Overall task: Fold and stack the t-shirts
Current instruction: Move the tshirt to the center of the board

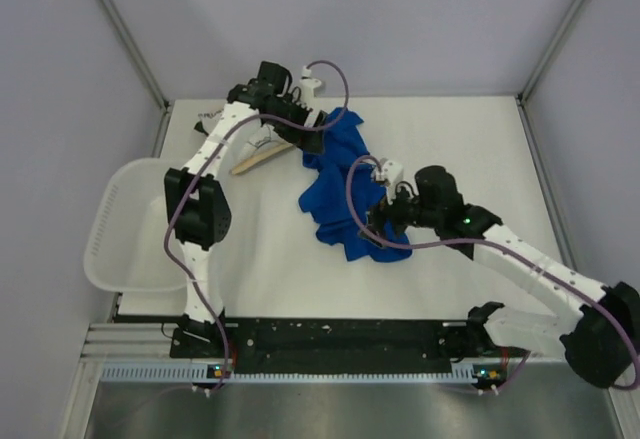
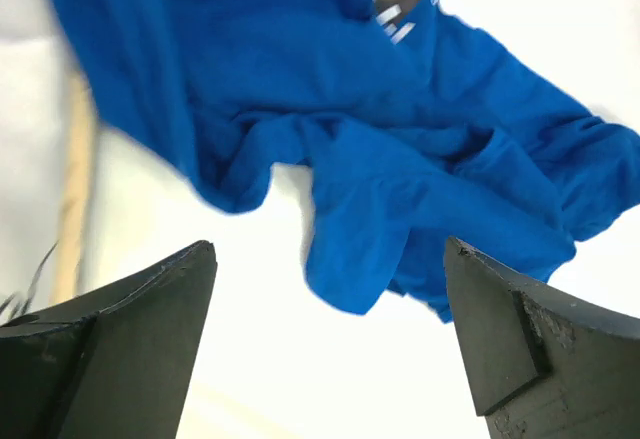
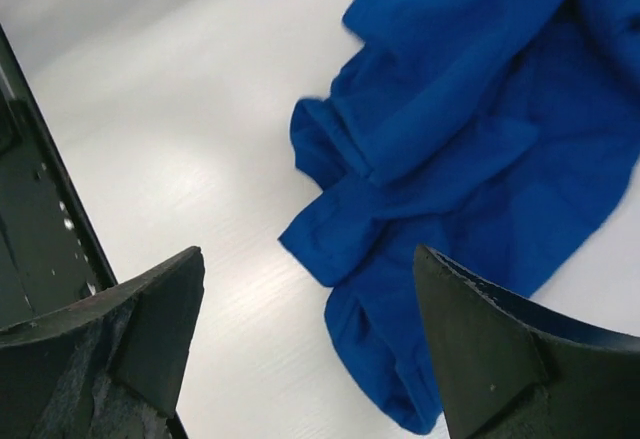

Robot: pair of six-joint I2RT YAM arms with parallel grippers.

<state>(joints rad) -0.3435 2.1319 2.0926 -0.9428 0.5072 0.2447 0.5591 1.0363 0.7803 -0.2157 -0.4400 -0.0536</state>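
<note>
At 9 o'clock, hanging past the table edge: white slotted basket. Toward 11 o'clock, just right of the left arm: white t-shirt, barely distinct from the tabletop, marked only by thin black lines, with a tan strip beside it. At 11 to 12 o'clock, at the far end of the blue cloth: left gripper, fingers spread wide in the wrist view, nothing between them; whether touching the cloth, cannot tell.

Crumpled from 12 o'clock down to the table's middle: blue t-shirt, bunched in folds, a corner of dark print with white letters peeking out at its far side. At the heap's 5 o'clock end: right gripper, fingers likewise wide apart and empty, poised above the shirt's rumpled near edge.
</note>
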